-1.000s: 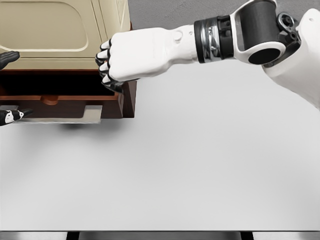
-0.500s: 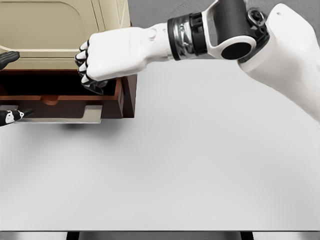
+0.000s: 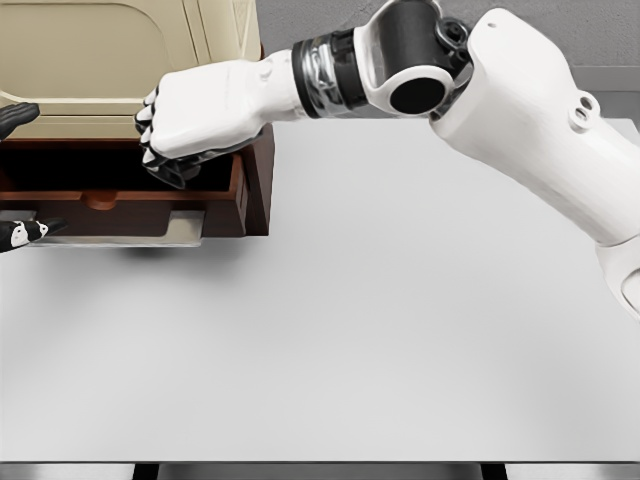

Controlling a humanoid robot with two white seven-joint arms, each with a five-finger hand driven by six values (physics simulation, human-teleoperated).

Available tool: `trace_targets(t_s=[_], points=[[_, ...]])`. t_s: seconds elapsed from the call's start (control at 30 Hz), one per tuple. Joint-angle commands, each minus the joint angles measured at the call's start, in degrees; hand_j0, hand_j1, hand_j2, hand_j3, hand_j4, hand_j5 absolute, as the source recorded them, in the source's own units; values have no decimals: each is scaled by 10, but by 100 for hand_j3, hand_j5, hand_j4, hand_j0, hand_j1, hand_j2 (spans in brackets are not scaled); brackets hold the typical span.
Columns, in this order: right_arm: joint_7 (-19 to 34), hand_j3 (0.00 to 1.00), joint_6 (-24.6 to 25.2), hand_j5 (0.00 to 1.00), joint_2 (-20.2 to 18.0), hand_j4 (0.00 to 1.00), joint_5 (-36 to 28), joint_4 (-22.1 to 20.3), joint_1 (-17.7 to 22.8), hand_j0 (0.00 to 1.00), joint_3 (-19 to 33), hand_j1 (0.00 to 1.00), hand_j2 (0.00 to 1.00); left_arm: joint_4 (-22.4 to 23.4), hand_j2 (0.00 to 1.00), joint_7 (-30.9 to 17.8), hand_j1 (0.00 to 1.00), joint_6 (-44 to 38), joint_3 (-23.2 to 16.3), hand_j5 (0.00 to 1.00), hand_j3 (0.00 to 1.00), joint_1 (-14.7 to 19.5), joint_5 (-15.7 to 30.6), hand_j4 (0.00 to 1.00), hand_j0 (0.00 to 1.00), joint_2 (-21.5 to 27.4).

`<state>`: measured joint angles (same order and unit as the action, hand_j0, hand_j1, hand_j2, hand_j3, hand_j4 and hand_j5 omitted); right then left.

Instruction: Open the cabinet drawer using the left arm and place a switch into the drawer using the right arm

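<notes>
**Drawer open, fist above it**

Drawer [image 3: 120, 205] stands pulled out from the cream cabinet [image 3: 120, 60] at far left. Left hand [image 3: 18, 232] shows only fingertips; grip unclear. Right hand [image 3: 185, 125] hangs above, curled around a dark switch [image 3: 175, 172].

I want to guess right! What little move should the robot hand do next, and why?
Probably lower a little and let go. The right hand is curled around a dark object, likely the switch, and hangs over the open drawer, so it should land inside.
</notes>
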<state>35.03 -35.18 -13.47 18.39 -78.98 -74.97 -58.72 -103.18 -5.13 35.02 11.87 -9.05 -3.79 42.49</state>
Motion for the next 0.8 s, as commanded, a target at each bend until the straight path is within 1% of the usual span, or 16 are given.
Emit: trace_targets(t_s=[0.0, 0.4, 0.53, 0.67, 0.77], points=[[0, 37, 2, 37, 11, 37, -2, 13, 0, 37, -1, 37, 37, 0, 100, 0, 100, 0, 0, 100, 100, 0, 4, 100, 100, 0], [0, 37, 2, 37, 35, 37, 1, 53, -7, 37, -10, 37, 37, 0, 100, 0, 100, 0, 0, 100, 100, 0, 4, 100, 100, 0], [0, 37, 2, 37, 48, 37, 1, 73, -11, 37, -16, 37, 37, 0, 100, 0, 100, 0, 0, 100, 100, 0, 4, 100, 100, 0], [0, 37, 2, 37, 62, 37, 2, 101, -15, 37, -17, 37, 37, 0, 100, 0, 100, 0, 0, 100, 100, 0, 4, 100, 100, 0], [0, 37, 2, 37, 64, 37, 2, 116, -18, 37, -17, 37, 37, 0, 100, 0, 100, 0, 0, 100, 100, 0, 4, 100, 100, 0]])
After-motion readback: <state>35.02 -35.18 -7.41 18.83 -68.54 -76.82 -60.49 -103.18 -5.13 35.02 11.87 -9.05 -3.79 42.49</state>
